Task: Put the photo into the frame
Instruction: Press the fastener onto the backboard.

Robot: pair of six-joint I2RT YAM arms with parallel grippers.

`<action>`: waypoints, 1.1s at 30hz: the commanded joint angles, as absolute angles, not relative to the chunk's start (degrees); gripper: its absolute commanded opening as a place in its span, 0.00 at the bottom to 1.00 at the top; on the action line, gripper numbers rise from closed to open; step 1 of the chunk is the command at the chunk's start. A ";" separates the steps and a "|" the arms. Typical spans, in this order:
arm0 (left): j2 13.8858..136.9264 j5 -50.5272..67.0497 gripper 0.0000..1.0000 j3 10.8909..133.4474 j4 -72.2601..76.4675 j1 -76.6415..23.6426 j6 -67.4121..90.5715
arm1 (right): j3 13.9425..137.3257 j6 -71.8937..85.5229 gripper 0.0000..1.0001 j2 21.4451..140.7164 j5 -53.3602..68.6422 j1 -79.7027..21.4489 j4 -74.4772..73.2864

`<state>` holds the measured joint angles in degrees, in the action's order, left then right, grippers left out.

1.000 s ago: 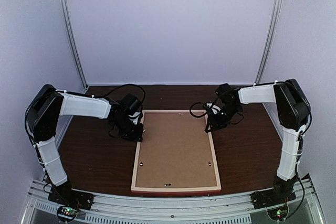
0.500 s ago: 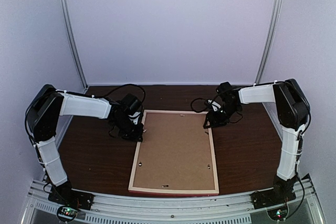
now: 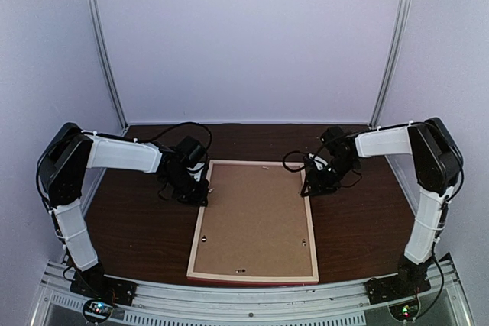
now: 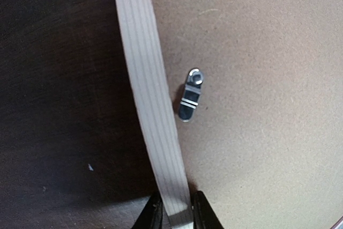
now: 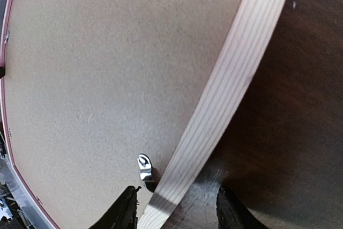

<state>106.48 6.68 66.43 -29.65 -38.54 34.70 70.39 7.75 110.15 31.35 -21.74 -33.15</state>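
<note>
I have one frame lying face down on the table, and its one brown backing board is seated inside the pale wood rails. I cannot see the photo in any view. I judge that it is either already under the board or not loaded at all, and the pictures do not settle which. If it is inside, what is left is securing the back and letting go. My left gripper is clenched on the frame's left rail, which runs straight ahead from between its fingers. My right gripper is released and straddles the right rail, with a gap on each side. One metal clip lies on the board just right of the left tool's rail, and a second clip sits against the rail's inner edge just ahead of the right tool. I cannot tell whether either one locks the board. The overhead view shows a few more small fittings toward the near end of the board, too small to count.
</note>
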 commanded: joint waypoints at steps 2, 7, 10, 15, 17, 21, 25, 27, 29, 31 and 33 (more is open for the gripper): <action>107.93 9.53 0.20 66.27 -28.10 -39.02 33.59 | 65.12 12.33 0.51 105.69 33.55 -22.00 -31.89; 108.10 9.62 0.20 66.44 -27.87 -39.02 33.75 | 61.80 16.05 0.50 103.42 32.30 -24.28 -29.93; 108.22 9.70 0.20 66.53 -27.80 -39.02 33.82 | 61.12 17.31 0.48 103.62 30.62 -25.44 -29.31; 108.17 9.88 0.21 66.54 -27.71 -39.02 33.93 | 61.63 18.15 0.45 104.50 27.86 -25.80 -28.78; 108.05 9.97 0.21 66.40 -27.58 -39.02 33.93 | 62.75 18.84 0.46 104.81 25.29 -25.61 -29.04; 108.04 10.05 0.21 66.19 -27.54 -39.02 33.93 | 65.41 21.33 0.48 105.81 22.49 -24.70 -28.16; 108.02 10.08 0.20 66.09 -27.52 -39.00 33.76 | 67.26 23.43 0.48 107.16 21.28 -23.71 -27.17; 108.06 10.17 0.20 66.17 -27.56 -39.02 33.61 | 68.31 23.59 0.48 108.17 21.35 -23.56 -27.31; 108.04 10.15 0.20 66.26 -27.53 -39.02 33.54 | 69.27 23.64 0.48 109.09 21.31 -23.55 -27.62; 108.12 10.19 0.20 66.27 -27.52 -39.02 33.51 | 70.20 23.58 0.48 109.84 21.08 -23.55 -27.96; 108.17 10.16 0.20 66.35 -27.55 -39.02 33.44 | 70.91 23.43 0.48 110.48 20.90 -23.55 -28.72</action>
<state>106.48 6.76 66.43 -29.61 -38.54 34.72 68.90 22.76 108.88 23.00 -23.68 -28.25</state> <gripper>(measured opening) 0.207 0.480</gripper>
